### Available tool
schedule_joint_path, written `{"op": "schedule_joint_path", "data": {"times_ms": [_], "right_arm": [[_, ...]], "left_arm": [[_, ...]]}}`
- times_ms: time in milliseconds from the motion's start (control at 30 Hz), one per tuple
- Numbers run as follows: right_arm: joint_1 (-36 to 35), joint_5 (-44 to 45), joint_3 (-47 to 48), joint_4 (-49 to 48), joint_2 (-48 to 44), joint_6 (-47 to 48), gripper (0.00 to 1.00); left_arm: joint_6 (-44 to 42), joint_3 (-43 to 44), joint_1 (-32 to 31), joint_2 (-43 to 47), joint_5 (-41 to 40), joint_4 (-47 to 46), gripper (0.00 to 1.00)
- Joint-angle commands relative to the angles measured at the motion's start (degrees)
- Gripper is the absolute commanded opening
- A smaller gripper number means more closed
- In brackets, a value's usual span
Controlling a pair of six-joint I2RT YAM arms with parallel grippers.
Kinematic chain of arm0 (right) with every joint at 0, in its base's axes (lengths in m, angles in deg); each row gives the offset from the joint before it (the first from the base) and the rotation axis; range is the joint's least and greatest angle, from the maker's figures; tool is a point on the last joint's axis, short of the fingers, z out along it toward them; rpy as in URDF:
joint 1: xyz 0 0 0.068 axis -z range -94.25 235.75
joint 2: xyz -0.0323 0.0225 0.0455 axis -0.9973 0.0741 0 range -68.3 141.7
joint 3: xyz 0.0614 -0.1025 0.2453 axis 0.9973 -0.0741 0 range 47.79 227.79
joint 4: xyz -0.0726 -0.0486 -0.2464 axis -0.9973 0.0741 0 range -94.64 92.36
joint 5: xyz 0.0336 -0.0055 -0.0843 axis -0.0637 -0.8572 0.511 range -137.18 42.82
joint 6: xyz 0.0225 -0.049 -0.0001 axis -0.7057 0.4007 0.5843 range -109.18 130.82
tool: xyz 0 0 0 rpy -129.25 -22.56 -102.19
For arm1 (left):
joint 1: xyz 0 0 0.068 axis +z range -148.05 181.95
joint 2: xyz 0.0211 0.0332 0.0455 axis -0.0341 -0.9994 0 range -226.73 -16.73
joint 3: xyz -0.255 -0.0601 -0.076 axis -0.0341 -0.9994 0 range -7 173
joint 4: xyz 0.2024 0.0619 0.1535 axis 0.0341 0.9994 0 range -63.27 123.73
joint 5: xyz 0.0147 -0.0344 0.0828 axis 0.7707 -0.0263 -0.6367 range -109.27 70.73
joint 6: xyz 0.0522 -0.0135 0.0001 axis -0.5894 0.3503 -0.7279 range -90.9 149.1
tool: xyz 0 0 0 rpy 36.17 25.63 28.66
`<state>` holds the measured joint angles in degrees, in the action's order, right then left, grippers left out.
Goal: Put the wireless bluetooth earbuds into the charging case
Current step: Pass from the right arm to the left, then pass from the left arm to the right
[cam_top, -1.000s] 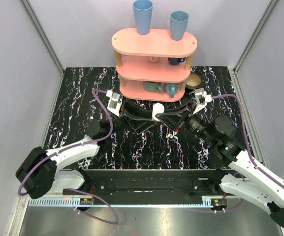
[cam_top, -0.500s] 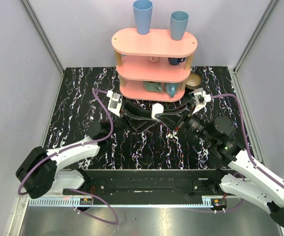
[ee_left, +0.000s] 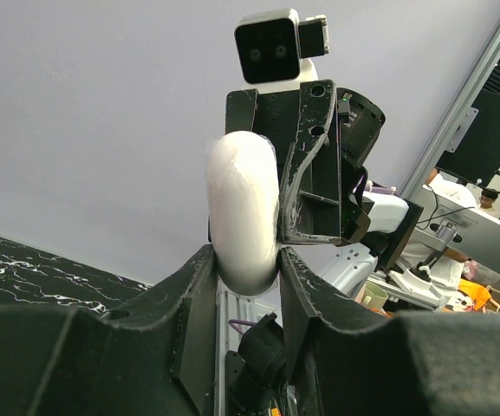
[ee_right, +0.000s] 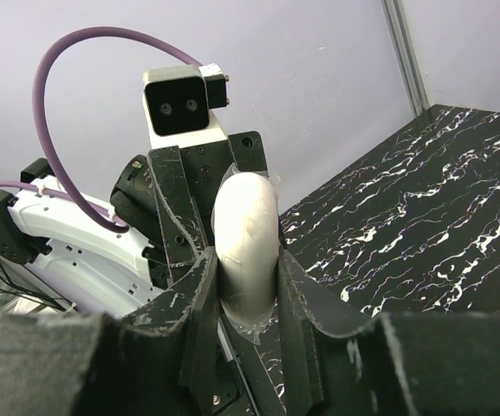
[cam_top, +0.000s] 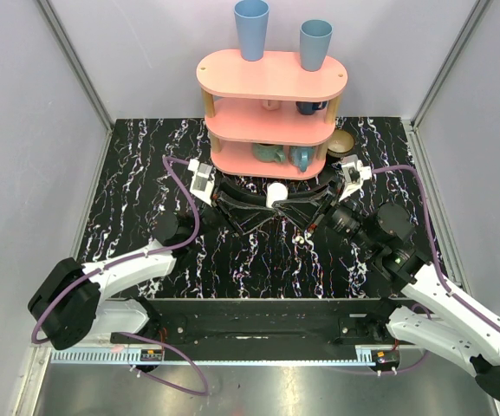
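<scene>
The charging case (cam_top: 276, 192) is a white glossy pebble, shut, held up above the table between both arms, just in front of the shelf. My left gripper (cam_top: 264, 200) comes in from the left and is shut on it. In the left wrist view its fingers pinch the lower end of the case (ee_left: 243, 217), with the left gripper (ee_left: 243, 260) facing the right arm's fingers. My right gripper (cam_top: 291, 202) comes in from the right and is shut on the case (ee_right: 248, 234) too; in its own view the right gripper (ee_right: 246, 270) clamps both flat sides. The earbuds are out of view.
A pink three-tier shelf (cam_top: 271, 76) stands at the back centre, with two blue cups (cam_top: 251, 29) on top and mugs on the lower tiers. A round tan object (cam_top: 342, 141) lies to its right. The black marbled table (cam_top: 137, 191) has walls on three sides.
My left gripper's fingers are still shut on the case. The case and both grippers have stayed practically in place. The right gripper's hold is unchanged.
</scene>
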<state>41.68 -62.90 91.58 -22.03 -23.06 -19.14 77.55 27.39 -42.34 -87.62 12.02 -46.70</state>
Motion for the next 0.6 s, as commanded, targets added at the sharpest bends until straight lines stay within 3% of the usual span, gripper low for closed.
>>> {"op": "schedule_joint_path", "data": {"times_ms": [0, 67, 100, 267, 567], "right_arm": [[0.04, -1.33, 0.33, -1.42, 0.03, -0.1, 0.06], [-0.05, -0.45, 0.24, -1.25, -0.58, 0.07, 0.1], [0.04, -0.01, 0.33, -0.81, -0.76, 0.16, 0.22], [-0.05, 2.45, 1.12, 0.42, -1.55, 1.21, 0.56], [0.04, 3.42, 2.88, 2.36, -0.67, 3.23, 0.69]], "left_arm": [[-0.81, 2.08, -0.71, 0.05, 0.0, -9.01, 0.08], [-1.33, 2.26, -0.71, 0.23, 0.35, -7.44, 0.0], [-2.03, 2.69, -0.71, 0.32, 0.7, -6.39, 0.0], [-4.93, 4.01, -0.71, 1.81, 3.07, 0.73, 0.0], [-9.42, 6.3, -0.53, 3.65, 7.2, 12.15, 0.0]]}}
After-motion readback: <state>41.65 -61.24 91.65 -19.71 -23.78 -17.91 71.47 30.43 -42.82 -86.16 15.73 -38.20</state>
